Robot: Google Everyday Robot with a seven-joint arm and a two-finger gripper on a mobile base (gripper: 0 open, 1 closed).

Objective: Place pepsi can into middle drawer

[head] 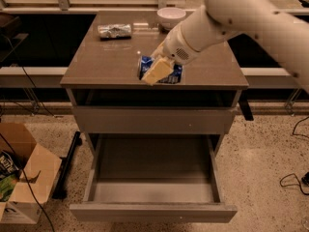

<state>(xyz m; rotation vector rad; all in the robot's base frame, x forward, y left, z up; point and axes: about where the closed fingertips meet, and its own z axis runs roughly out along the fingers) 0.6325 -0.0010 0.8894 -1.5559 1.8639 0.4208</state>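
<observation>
Holding pepsi can just above cabinet top, tool.

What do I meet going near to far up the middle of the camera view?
Open middle drawer → shut drawer front → pepsi can near the front edge of the cabinet top, with the gripper over it → foil packet → bowl.
</observation>
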